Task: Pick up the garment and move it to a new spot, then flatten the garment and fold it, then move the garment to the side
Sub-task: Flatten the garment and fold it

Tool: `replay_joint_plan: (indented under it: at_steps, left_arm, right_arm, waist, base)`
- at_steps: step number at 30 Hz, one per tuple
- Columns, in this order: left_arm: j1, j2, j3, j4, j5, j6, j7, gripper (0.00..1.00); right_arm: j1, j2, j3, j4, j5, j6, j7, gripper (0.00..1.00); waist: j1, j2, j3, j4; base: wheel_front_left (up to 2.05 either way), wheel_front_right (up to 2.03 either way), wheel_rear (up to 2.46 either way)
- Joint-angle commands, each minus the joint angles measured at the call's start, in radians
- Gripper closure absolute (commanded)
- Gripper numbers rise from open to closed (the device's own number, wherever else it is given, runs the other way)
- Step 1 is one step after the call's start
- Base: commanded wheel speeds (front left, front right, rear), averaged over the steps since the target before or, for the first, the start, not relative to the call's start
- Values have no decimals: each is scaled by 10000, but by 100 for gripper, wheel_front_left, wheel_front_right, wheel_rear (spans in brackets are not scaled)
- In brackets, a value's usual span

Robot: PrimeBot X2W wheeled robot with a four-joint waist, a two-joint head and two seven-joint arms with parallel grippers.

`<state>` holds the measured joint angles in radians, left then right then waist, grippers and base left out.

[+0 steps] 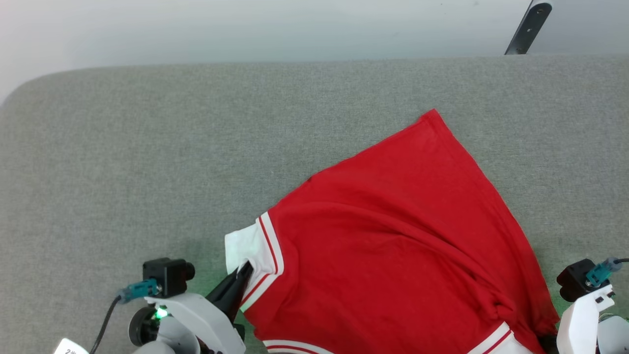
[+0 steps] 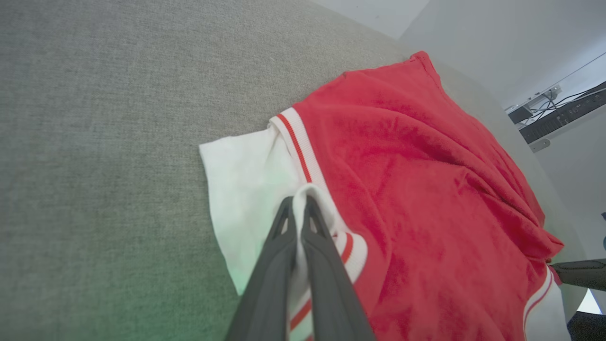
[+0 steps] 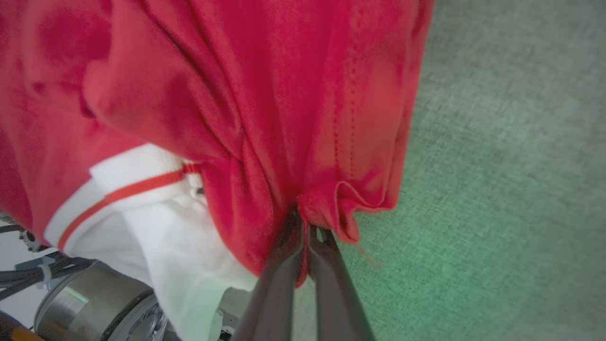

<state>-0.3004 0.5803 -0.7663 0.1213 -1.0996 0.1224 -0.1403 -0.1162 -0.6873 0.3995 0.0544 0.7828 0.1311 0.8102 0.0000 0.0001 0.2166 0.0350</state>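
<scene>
Left pincer (image 1: 244, 270), nearest item, at 7 o'clock in the head view: fingers clamped on a fold of the white sleeve (image 2: 241, 189) where it meets the trim. Counter (image 1: 147, 147): grey woven cover, rounded far corner at 10 o'clock. Garment (image 1: 393, 236): red T-shirt, plain side up, lying in the 5 o'clock quarter of the counter. One hem corner points to 12 o'clock, the near edge is held at both grips, and long ridges cross the body. Right pincer (image 3: 303, 215), at 4 o'clock: closed on a bunched wad of red cloth by a stitched edge, near the other white sleeve (image 3: 156, 222). Striped trim (image 2: 303, 151): white with red lines. Step, as judged: placing at the new spot, with flattening not yet begun. The next move calls for opening the right pincer to free its wad, then lifting that pincer away to regrip while the left one keeps hold of the sleeve. The right grip looks bunched and may need retaking.
</scene>
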Motion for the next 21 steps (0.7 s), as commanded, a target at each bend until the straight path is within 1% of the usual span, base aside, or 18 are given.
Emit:
replay_joint_plan:
  at_steps: [1, 4, 7, 9, 12, 14, 16, 21]
  left_arm:
    - [81, 26, -15, -44, 58, 35, 31, 100]
    - [35, 11, -46, -99, 98, 89, 48, 100]
    - [-44, -67, -108, -169, 140, 93, 71, 100]
    - [-103, -128, -130, -209, 155, 87, 69, 100]
    - [-232, -254, -199, -218, 197, 15, 90, 100]
    - [-334, -324, -209, -194, 226, -19, 66, 100]
    - [-456, -406, -235, -155, 260, -93, 53, 100]
    - [-892, -753, -354, 37, 381, -309, 50, 100]
  right_arm:
    - [229, 276, -10, 10, -136, -8, -60, 0]
    - [-359, 151, -718, -701, -474, -11, -129, 0]
    - [-876, 36, -1279, -1467, -689, -10, 197, 0]
    - [-1502, -22, -1626, -1882, -793, -10, 440, 0]
    - [-2549, -91, -1790, -2158, -1066, -10, 794, 0]
    - [-3393, 115, -1729, -1939, -1218, -10, 842, 0]
    - [-4355, 285, -1446, -1510, -1543, -10, 574, 0]
    - [-6414, 909, -452, 948, -2295, -10, -101, 0]
  waist:
    - [0, -1, -29, -3]
    - [0, -1, -28, 52]
    - [0, -1, 24, 199]
    - [0, -1, 114, 330]
    - [0, -1, 333, 624]
    - [0, -1, 552, 811]
    - [0, -1, 812, 995]
    - [0, -1, 1499, 1501]
  base:
    - [0, 0, 0]
    - [0, 0, 0]
    - [0, 0, 0]
    - [0, 0, 0]
    - [0, 0, 0]
    - [0, 0, 0]
    - [0, 0, 0]
    - [0, 0, 0]
